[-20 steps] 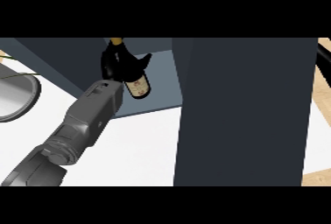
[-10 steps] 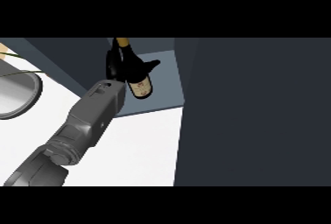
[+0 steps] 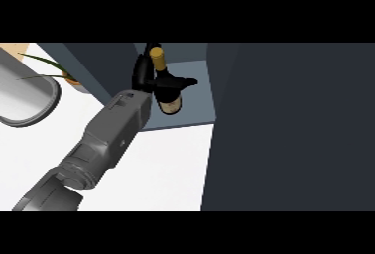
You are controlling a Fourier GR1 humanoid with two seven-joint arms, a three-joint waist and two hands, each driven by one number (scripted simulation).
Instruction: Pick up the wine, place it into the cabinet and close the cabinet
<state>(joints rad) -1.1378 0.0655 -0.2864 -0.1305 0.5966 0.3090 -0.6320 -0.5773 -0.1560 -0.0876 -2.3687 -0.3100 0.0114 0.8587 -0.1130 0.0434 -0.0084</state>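
We see one grey forearm (image 3: 110,139) entering from the lower left of the head view and running diagonally up toward the open cabinet (image 3: 179,119). By its position at the view's left we take it as the left arm. At its end, the left hand (image 3: 150,82) is black and its fingers are curled round the wine bottle (image 3: 167,99), gripping it at the shoulder below the neck, with the thumb projecting to the right of the bottle. The bottle is dark, carries a gold foil cap at the top and a pale cream label below the hand. It stands inside the cabinet opening, above the grey-blue shelf floor; we cannot tell whether its base touches that floor. The dark cabinet door (image 3: 293,129) fills the right side of the view.
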